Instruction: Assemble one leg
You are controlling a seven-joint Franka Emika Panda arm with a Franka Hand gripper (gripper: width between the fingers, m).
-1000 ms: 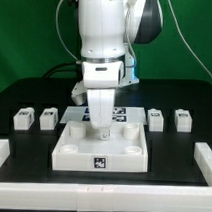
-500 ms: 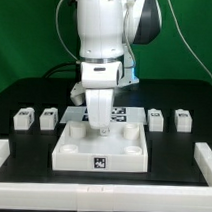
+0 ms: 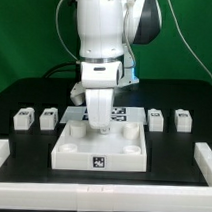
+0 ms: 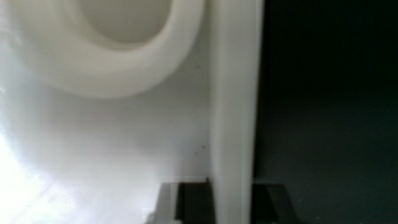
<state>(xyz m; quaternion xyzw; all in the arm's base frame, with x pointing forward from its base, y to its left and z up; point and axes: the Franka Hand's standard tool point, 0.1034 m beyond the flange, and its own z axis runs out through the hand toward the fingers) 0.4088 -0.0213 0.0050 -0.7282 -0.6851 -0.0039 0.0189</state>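
Observation:
The large white square piece (image 3: pixel 102 152) lies in the middle of the table, a black-and-white tag on its front face. My gripper (image 3: pixel 97 135) is down on its far rim. In the wrist view the gripper (image 4: pixel 224 202) has a dark finger (image 4: pixel 189 204) on each side of the piece's thin white wall (image 4: pixel 231 120), both pressed against it, with a round corner socket (image 4: pixel 125 30) beside it. Four small white legs stand apart from it: two on the exterior view's left (image 3: pixel 23 117) (image 3: pixel 48 117) and two on its right (image 3: pixel 155 118) (image 3: pixel 181 119). None is held.
The marker board (image 3: pixel 118 115) lies behind the square piece, partly hidden by the arm. Low white walls stand at the exterior view's left (image 3: pixel 10 152), right (image 3: pixel 204 158) and front (image 3: pixel 100 201) edges of the black table.

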